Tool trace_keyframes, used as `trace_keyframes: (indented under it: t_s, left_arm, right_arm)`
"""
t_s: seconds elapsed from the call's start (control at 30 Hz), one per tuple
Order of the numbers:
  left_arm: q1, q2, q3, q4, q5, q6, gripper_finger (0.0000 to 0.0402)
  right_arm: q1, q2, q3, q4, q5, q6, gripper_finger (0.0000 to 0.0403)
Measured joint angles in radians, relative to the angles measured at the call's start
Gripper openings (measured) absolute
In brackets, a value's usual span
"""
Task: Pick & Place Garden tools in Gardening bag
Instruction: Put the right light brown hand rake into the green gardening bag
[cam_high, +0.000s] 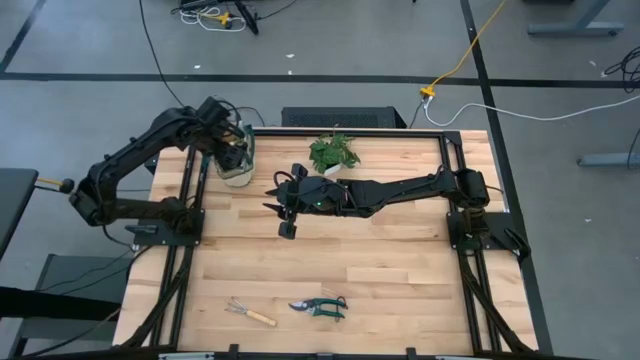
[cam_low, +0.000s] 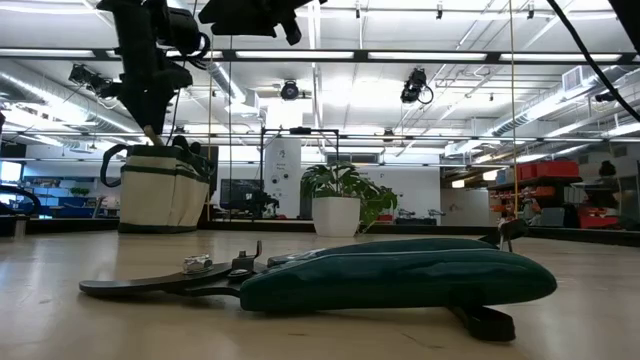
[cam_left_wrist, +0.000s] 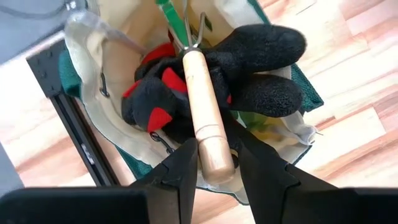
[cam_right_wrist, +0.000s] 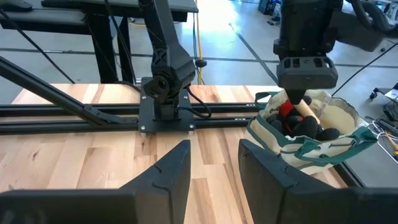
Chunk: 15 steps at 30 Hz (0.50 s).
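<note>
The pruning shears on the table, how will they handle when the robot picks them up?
The pruning shears look rigid but uneven: thick teal handles, thin dark blades, so probably handle-heavy and apt to tilt. They lie flat, so rolling seems unlikely. The smooth handles may slip in a hand.

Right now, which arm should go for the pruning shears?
Right. The left tool is shut on a wooden-handled tool over the gardening bag. The right tool is open, holds nothing, and hangs mid-table, nearer the pruning shears.
</note>
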<state>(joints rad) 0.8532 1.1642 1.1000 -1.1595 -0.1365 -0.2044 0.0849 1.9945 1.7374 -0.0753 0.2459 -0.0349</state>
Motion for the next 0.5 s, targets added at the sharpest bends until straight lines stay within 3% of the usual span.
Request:
trace_keyframes:
  t_s: [0.5]
  left_arm:
    - [0.000, -0.097, 0.001, 0.045, -0.008, 0.001, 0.0122]
  right_arm:
    - [0.000, 0.000, 0.000, 0.005, 0.000, 0.006, 0.0135]
